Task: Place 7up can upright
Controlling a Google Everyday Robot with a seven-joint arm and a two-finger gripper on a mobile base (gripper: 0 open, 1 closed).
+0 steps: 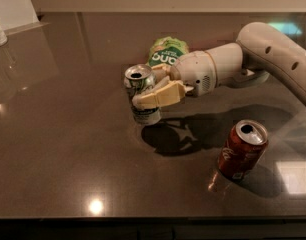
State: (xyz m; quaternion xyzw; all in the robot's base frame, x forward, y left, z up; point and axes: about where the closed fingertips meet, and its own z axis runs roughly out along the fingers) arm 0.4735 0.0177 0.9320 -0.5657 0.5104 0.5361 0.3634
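Gripper (149,97) is clamped around the 7up can (138,78), upright near the table (58,149) middle, maybe just off it. Green snack bag (167,53) right behind, red can (242,149) well off to the side.
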